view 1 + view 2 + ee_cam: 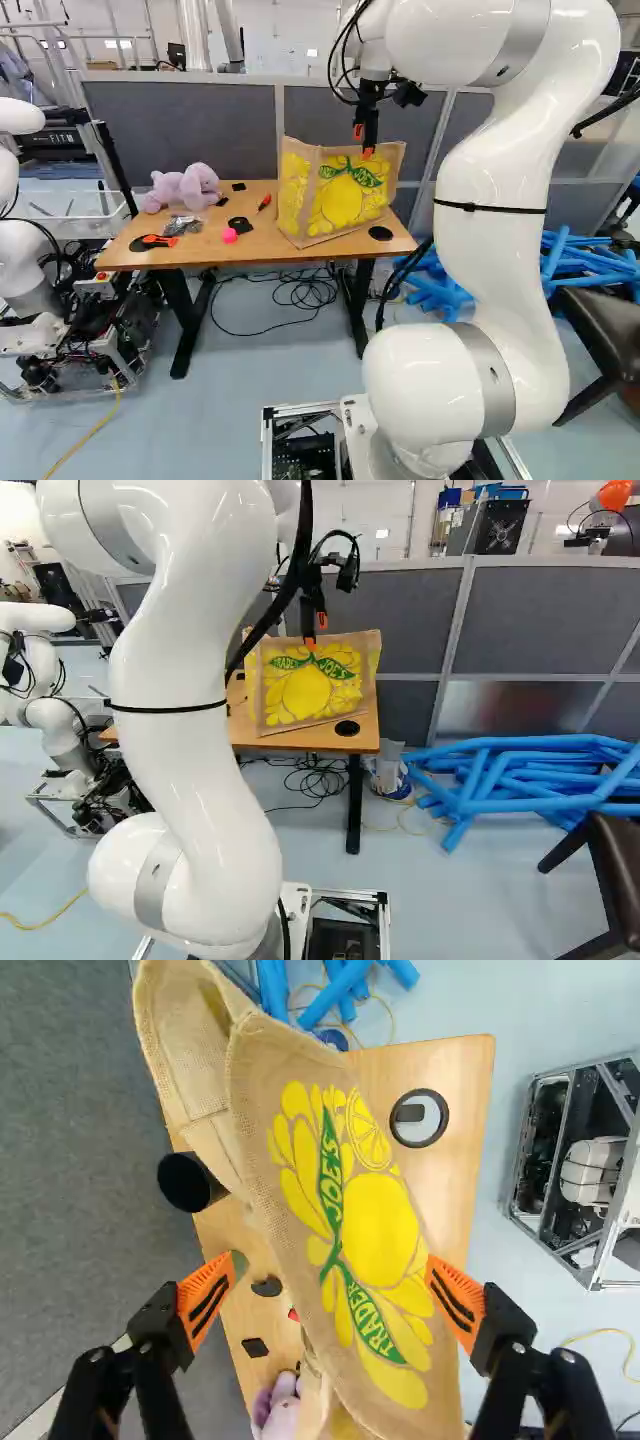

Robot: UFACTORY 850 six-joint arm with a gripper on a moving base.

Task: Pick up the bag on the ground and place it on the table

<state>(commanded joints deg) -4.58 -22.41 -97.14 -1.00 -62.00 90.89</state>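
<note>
The brown bag (335, 192) with yellow lemon print stands upright on the wooden table (170, 254). At its top edge my gripper (363, 141) hangs from above, fingers apart. In the wrist view the gripper (335, 1265) is open, with the bag (385, 1230) below and between its spread fingers; neither side is gripped. One orange pad overlaps the printed face's edge from this angle; whether it touches, I cannot tell. The bag's mouth and handles are not clearly visible.
On the table are a purple plush toy (183, 188), a pink ball (229, 235), an orange-handled tool (158, 241) and a black cylinder (188, 1182). A grey partition (400, 620) rises behind. Blue tubes (500, 775) and a dark chair (612, 865) stand right; another robot (25, 260) left.
</note>
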